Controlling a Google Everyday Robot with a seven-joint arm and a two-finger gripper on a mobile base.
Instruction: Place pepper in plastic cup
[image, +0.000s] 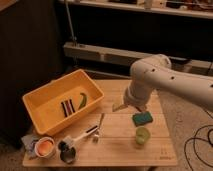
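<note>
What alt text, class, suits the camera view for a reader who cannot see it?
The robot's pincer hangs over a wooden table beside a yellow bin holding the green pepper. The plastic cup stands upright next to a green sponge.

Pale wooden table (120, 146) on speckled floor (191, 125), dark wall (30, 45) and white shelf (107, 54) behind.

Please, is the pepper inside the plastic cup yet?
Out: pepper lies in yellow bin, apart from cup; tool hangs beside the bin.
</note>
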